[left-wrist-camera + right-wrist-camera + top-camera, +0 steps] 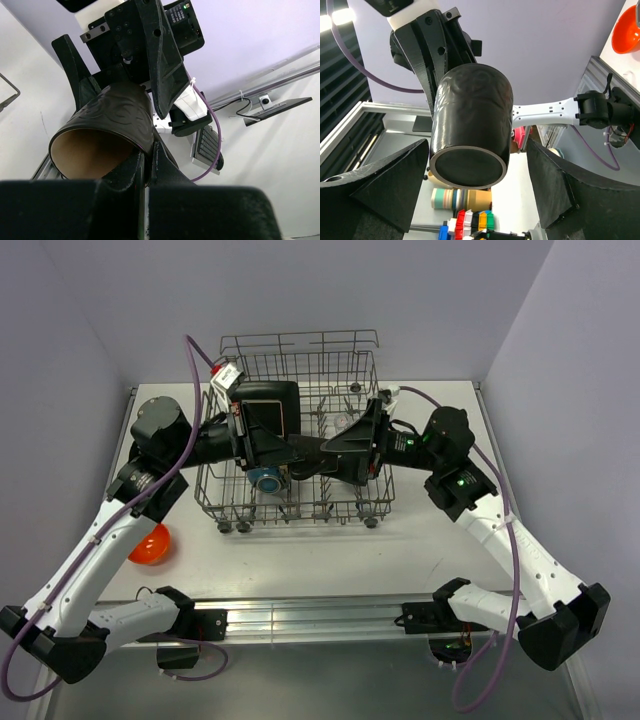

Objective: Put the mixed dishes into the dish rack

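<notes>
Small orange bowl (pixel 148 545): on the table (pixel 300 560), well left of the dish rack (pixel 300 337), beside the left arm.

Left half of the dish rack: black square plate (pixel 268 405) toward the rack's back rail. Blue round bowl (pixel 265 478) lies near the rack's front edge.

Left gripper (pixel 147 160): reaches in over the rack's middle. Its fingers are pressed together on the rim wall of the dark brown mug (pixel 110 120), one on each side of the wall. The mug lies roughly on its side in the air above the rack, touching neither tines nor table.

Right gripper (pixel 477 142): comes in over the rack from the rack's right side and meets the left one. Its fingers (pixel 380 185) are spread wide on either side of the mug's base, with a gap on both sides.
</notes>
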You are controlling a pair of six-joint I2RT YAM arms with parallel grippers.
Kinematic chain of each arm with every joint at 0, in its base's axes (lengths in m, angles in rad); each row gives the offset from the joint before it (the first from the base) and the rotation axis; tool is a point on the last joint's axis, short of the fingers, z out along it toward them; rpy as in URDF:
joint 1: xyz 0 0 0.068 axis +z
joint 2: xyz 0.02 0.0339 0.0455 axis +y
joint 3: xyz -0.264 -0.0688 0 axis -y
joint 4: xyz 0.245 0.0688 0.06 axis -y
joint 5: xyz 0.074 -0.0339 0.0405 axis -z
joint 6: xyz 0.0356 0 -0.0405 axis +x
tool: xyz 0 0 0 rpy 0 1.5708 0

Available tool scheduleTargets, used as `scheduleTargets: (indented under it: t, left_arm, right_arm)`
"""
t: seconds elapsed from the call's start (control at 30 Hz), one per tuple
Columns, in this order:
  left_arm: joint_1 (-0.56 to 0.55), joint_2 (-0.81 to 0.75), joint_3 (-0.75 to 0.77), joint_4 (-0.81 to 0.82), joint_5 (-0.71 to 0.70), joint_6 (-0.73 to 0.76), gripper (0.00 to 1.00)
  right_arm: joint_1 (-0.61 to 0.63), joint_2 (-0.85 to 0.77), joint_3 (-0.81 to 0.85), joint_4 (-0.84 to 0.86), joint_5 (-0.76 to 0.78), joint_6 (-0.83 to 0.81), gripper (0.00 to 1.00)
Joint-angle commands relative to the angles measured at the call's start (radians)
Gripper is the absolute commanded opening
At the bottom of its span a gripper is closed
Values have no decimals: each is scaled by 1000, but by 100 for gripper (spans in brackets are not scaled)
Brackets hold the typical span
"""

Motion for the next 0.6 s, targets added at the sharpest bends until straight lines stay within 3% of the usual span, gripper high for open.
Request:
scheduleTargets:
  t: [0.0, 0.3, 0.4, 0.43, 0.47, 0.57]
  left_arm:
    - [-1, -32, 4, 96, -4, -13, 0]
    - [-1, -27, -3, 84, 5, -5, 0]
    - [-1, -24, -6, 79, 7, -2, 0]
    - [-1, -23, -6, 66, 7, 8, 0]
    - [-2, -20, -4, 58, 7, 11, 0]
    - [-1, -12, -4, 41, 10, 19, 0]
  right_arm:
    - [3, 7, 11, 47, 11, -7, 85]
    - [3, 25, 30, 61, 13, 4, 75]
    - [6, 27, 31, 85, 11, 16, 48]
    - [6, 27, 30, 95, 10, 25, 15]
    - [5, 27, 33, 98, 8, 30, 0]
    - [6, 22, 51, 53, 8, 8, 0]
